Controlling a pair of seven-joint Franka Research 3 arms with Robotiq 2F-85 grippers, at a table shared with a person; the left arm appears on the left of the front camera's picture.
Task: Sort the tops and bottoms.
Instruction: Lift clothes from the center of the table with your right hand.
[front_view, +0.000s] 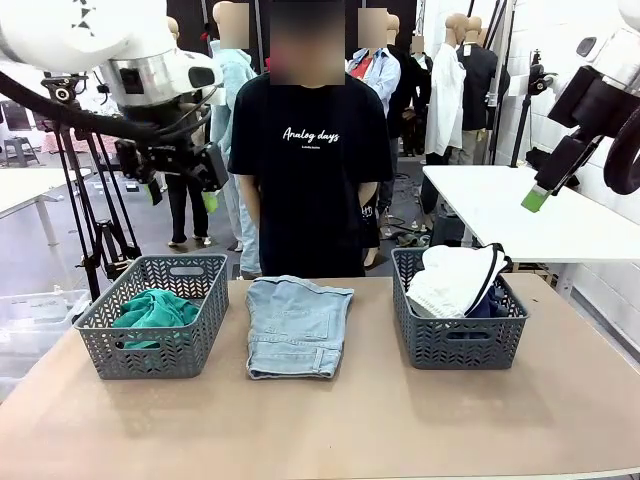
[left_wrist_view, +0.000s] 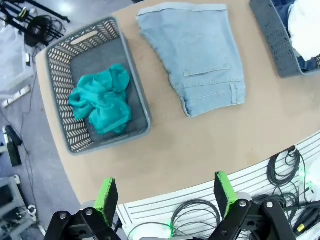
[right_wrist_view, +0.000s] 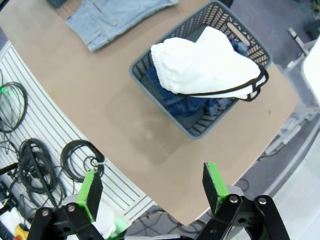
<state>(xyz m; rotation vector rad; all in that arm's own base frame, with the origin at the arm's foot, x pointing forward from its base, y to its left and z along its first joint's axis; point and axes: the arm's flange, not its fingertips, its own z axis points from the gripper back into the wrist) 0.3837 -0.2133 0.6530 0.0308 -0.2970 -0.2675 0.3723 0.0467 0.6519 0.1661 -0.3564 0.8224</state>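
Observation:
The teal-green top (front_view: 155, 310) lies crumpled in the left grey basket (front_view: 160, 355), and shows again from above as the teal top (left_wrist_view: 102, 102). Folded light blue denim shorts (front_view: 298, 325) lie flat on the table between the baskets. The right grey basket (front_view: 455, 340) holds white shorts with black trim (front_view: 455, 278) on top of dark blue jeans (right_wrist_view: 180, 102). My left gripper (front_view: 182, 190) hangs open high above the left basket, its green pads (left_wrist_view: 106, 195) wide apart and empty. My right gripper (front_view: 540, 190) is raised at the far right, open and empty.
A person in a black T-shirt (front_view: 310, 170) stands at the far edge of the table, behind the denim shorts. Bare brown tabletop (front_view: 330, 420) stretches along the near side. Cables (right_wrist_view: 30, 160) hang below the table's near edge. A white table (front_view: 520, 210) stands behind at right.

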